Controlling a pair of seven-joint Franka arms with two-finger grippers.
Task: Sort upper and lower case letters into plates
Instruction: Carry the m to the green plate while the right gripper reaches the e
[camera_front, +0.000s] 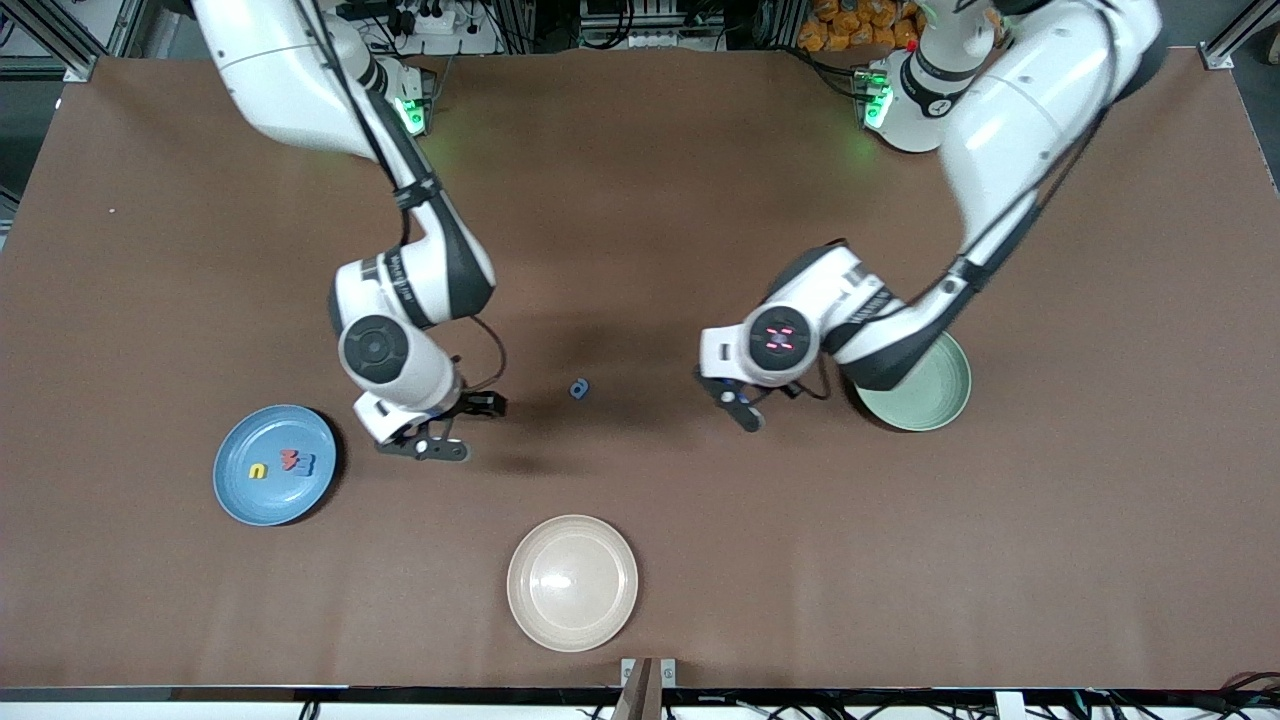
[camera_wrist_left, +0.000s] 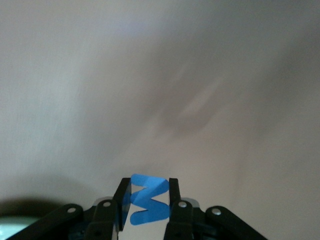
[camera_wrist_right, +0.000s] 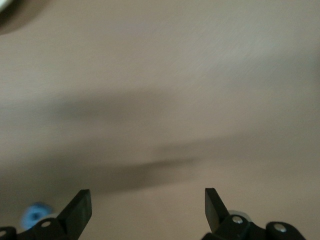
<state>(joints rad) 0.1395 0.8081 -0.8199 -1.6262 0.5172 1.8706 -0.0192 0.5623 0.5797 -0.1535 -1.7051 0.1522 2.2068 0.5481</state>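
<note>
You have a brown table (camera_front: 640, 250) with three plates on it. The cream plate (camera_front: 572, 582) sits nearest the front camera and has no part in the sorting. The blue plate (camera_front: 274, 465) lies toward the right arm's end and holds three letters: a yellow one (camera_front: 259, 470), a red one (camera_front: 291, 459) and a blue one (camera_front: 307, 465). The green plate (camera_front: 925, 385) lies toward the left arm's end, partly hidden under the left arm, so you cannot see what it holds.

Your left gripper (camera_wrist_left: 149, 200) hangs over bare table beside the green plate, and its fingers are clamped on a blue zigzag letter (camera_wrist_left: 148, 198), pinched by its opposite edges and lying flat between the pads. Your right gripper (camera_wrist_right: 148, 205) hangs over the table beside the blue plate, fingers spread wide with nothing between them.

One small blue letter (camera_front: 579, 389) lies loose on the table between the two grippers, well apart from every plate and closer to the right gripper.

Judge these foam letters as very light, soft and a bit springy. They should squash before they break, yet a thin flat piece can tip or slide. Take the loose one across its narrow width, with the fingers low against the table.
</note>
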